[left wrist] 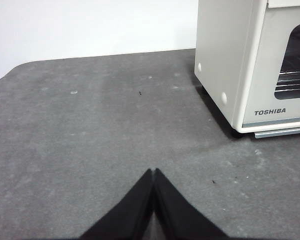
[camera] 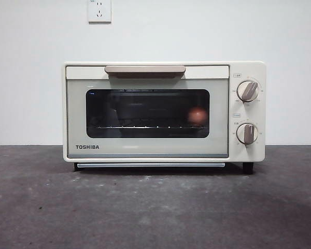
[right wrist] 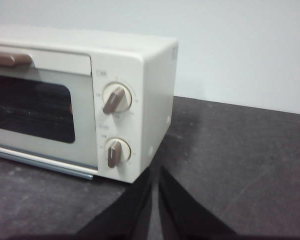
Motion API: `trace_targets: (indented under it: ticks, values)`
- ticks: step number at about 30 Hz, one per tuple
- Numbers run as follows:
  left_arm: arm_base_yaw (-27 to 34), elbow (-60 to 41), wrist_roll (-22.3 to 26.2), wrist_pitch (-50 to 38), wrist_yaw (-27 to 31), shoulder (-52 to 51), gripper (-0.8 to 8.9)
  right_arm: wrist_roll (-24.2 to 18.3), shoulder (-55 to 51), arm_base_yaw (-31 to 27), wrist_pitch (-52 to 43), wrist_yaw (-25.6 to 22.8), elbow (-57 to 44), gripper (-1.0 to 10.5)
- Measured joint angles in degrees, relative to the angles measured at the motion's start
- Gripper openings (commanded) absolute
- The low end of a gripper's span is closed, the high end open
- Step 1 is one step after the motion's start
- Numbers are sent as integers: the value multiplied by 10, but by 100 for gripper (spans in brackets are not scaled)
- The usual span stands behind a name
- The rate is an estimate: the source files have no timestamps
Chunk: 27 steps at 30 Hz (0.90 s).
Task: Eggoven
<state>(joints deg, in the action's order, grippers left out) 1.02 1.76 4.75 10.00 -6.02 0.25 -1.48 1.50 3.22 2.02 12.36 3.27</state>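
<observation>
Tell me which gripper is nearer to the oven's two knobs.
Right. The right gripper is held well above the table, some way out from the toaster oven's knob-side corner. The left gripper waits off the oven's opposite, TOSHIBA-label side, farther out on the table.

A cream, boxy TOSHIBA toaster oven (camera: 164, 111) is being shown standing on a dark grey, mottled desk (camera: 155, 212), squarely facing the camera, with its door shut. A tan bar handle (camera: 145, 70) is being carried along the top edge of the door, above the dark glass window (camera: 145, 113). A small, smooth reddish-brown egg (camera: 197, 116) is being seen through the glass, resting on the wire rack (camera: 140, 126) towards the window's knob-side end. Two round knobs (camera: 248, 91) with tan grips are being displayed one above the other beside the door. A white wall socket (camera: 99, 11) is being shown on the pale wall behind.
</observation>
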Motion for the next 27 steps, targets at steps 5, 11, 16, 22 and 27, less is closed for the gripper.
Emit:
trace_targets:
  ticks: [5, 11, 16, 22, 27]
  values:
    - [0, 0, 0, 0, 0, 0, 8, 9, -12, 0, 25, -11, -24, 5]
    - [0, 0, 0, 0, 0, 0, 8, 14, -12, 0, 71, -19, -24, 5]
    - [0, 0, 0, 0, 0, 0, 8, 15, -12, 0, 69, -19, -24, 5]
    - [0, 0, 0, 0, 0, 0, 8, 15, -12, 0, 69, -19, -24, 5]
    - [0, 0, 0, 0, 0, 0, 8, 15, -12, 0, 69, -19, -24, 5]
